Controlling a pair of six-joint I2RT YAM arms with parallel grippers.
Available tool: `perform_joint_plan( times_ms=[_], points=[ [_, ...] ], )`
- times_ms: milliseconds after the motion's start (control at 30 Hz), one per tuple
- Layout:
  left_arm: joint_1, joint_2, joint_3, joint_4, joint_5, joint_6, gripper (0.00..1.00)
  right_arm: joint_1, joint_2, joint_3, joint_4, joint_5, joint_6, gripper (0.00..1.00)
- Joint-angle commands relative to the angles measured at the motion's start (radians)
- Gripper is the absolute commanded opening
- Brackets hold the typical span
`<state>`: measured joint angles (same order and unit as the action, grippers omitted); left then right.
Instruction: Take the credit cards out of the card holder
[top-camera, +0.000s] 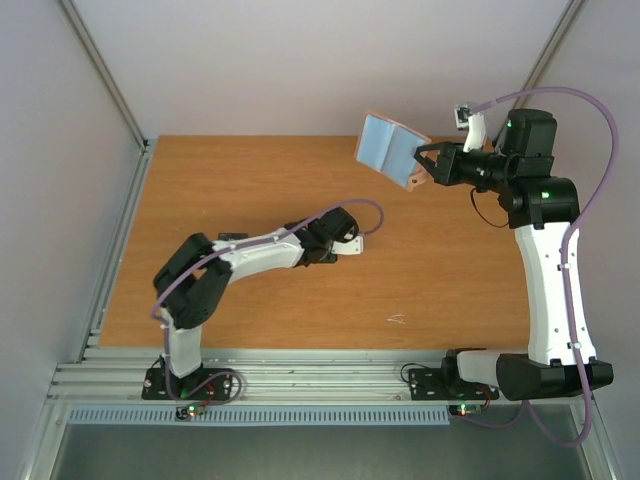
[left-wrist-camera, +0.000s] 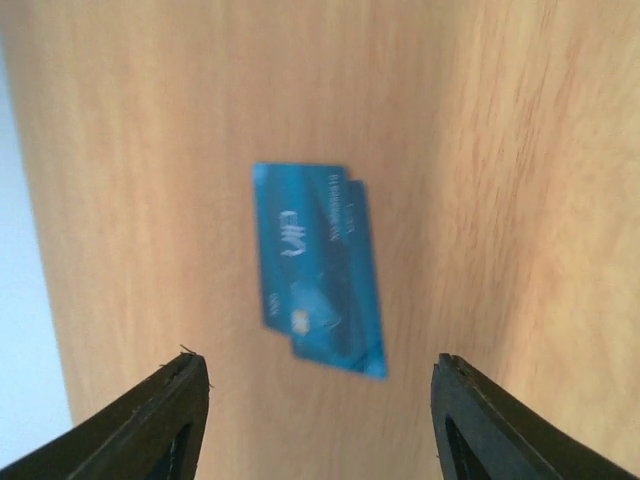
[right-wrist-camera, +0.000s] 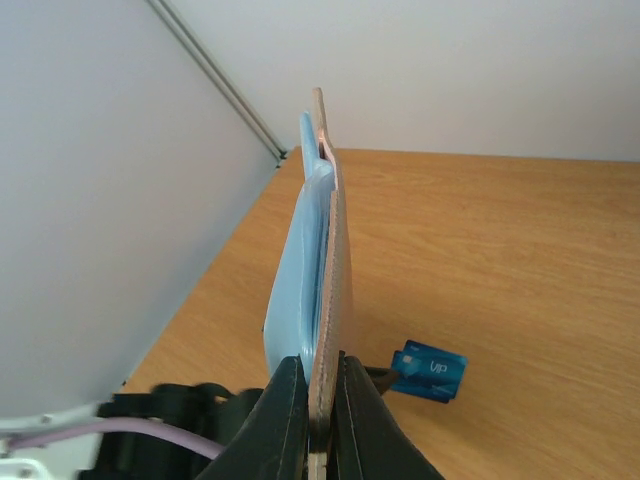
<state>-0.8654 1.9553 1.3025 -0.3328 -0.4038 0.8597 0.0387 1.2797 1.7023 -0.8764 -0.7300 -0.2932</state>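
Remote view from my station: my right gripper (right-wrist-camera: 320, 425) is clamped tight on one edge of the card holder (right-wrist-camera: 300, 290). It holds the holder raised clear of the table (top-camera: 250, 180) at about 1 o'clock in the overhead view, with the light blue inside showing. My left gripper (left-wrist-camera: 320, 420) hangs near mid-table, jaws spread wide with nothing between them. Two overlapping blue credit cards (left-wrist-camera: 320, 270), blurred, lie on the wood at 12 o'clock from its tips.
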Motion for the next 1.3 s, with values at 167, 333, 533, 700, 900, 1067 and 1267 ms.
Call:
perform_joint_plan(
  times_ms=[167,333,533,700,900,1067,1267],
  points=[
    [-0.004,-0.472,0.064,-0.427,0.320,-0.244,0.67,-0.004,-0.004,0.038,-0.029,-0.150,-0.042,0.01],
    [-0.001,-0.796,-0.056,-0.426,0.594,-0.430,0.71,0.006,-0.002,0.039,-0.037,-0.328,-0.057,0.01],
    [0.230,-0.974,-0.124,-0.313,1.023,-0.763,0.82,0.164,0.008,0.096,-0.212,-0.372,-0.265,0.01],
    [0.330,-1.063,-0.161,-0.247,1.257,-0.818,0.99,0.294,0.038,0.135,-0.249,-0.293,-0.299,0.01],
    [0.388,-1.136,-0.260,-0.104,1.350,-0.974,0.99,0.447,0.069,0.161,-0.207,-0.227,-0.272,0.01],
    [0.407,-1.189,-0.332,0.034,1.349,-1.063,0.99,0.521,0.092,0.165,-0.182,-0.210,-0.242,0.01],
    [0.442,-1.222,-0.436,0.274,1.428,-1.194,0.47,0.586,0.122,0.174,-0.195,-0.210,-0.250,0.02]
  ],
)
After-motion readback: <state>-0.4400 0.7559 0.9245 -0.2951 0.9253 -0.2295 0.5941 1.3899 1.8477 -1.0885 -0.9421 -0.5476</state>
